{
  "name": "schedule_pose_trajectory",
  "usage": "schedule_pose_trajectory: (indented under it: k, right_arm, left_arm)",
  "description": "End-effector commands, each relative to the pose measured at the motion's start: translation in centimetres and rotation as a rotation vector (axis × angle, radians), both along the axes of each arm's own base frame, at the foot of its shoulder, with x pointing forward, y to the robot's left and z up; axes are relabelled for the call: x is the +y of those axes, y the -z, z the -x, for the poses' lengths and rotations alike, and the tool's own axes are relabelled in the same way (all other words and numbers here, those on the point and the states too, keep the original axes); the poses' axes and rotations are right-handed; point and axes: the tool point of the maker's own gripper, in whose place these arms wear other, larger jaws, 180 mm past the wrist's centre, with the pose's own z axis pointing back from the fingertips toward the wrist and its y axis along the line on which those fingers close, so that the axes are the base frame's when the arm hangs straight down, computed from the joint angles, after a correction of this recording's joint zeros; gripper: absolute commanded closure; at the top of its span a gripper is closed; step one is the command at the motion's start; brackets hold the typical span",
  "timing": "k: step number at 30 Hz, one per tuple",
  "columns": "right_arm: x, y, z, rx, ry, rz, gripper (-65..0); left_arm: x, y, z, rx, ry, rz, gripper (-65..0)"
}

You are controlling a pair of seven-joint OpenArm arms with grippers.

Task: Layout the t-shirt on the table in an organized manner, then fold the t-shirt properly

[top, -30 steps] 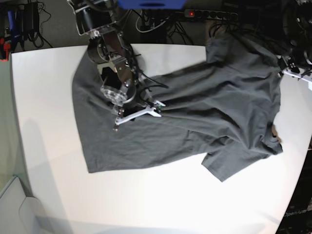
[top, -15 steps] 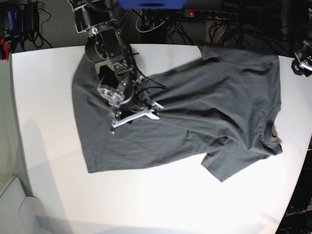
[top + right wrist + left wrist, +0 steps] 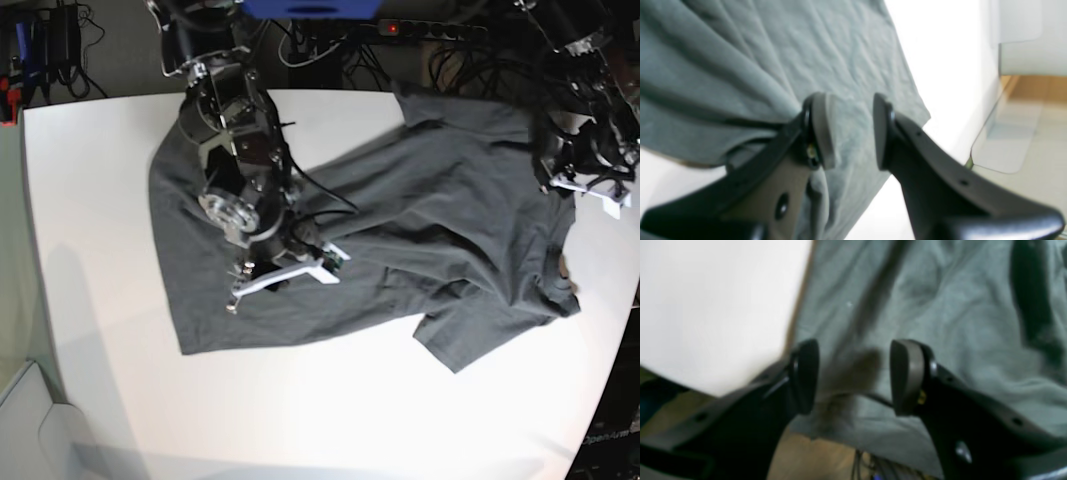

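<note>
Base view, front to back: bare table (image 3: 300, 420) fills the lower frame. T-shirt (image 3: 420, 250) lies rumpled and only partly spread across the middle, hem at left, sleeve pointing lower right, collar end at right edge.

Right gripper (image 3: 285, 275) hovers well above the shirt's left-centre; jaws apart, cloth beneath, nothing pinched.

Left gripper (image 3: 853, 376) at upper right over the shirt's edge, jaws apart, empty.
</note>
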Motion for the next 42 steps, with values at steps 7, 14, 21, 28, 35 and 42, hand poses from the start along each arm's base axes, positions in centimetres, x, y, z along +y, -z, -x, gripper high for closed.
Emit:
schedule_pose_trajectory:
  k: [7, 14, 21, 28, 35, 42]
  right_arm:
    - [0.9, -2.2, -2.3, -0.063, -0.011, -0.029, -19.9]
    - [2.1, -0.1, -4.6, 0.01, -0.029, -0.002, -19.9]
    - [2.3, 4.1, -4.4, 0.138, -0.046, 0.038, -19.9]
    - [3.0, 6.1, -3.4, 0.21, -0.058, 0.0, -19.9]
    - [2.7, 8.5, -2.3, 0.285, -0.056, 0.018, -19.9]
    - [0.0, 9.5, -2.6, 0.312, 0.004, 0.026, -19.9]
  left_arm:
    - [0.4, 3.2, 0.6, 0.082, 0.024, -0.044, -20.9]
    - [6.9, 3.6, 3.4, 0.208, 0.001, -0.215, -7.7]
    - [13.2, -0.8, 3.7, 0.16, -0.111, -0.307, -8.1]
    - [12.8, -2.8, 1.3, 0.124, -0.112, -0.28, -8.1]
    - [10.1, -6.4, -0.4, 0.056, -0.06, -0.298, -8.1]
    - [6.8, -6.2, -1.1, 0.018, -0.038, -0.255, -8.1]
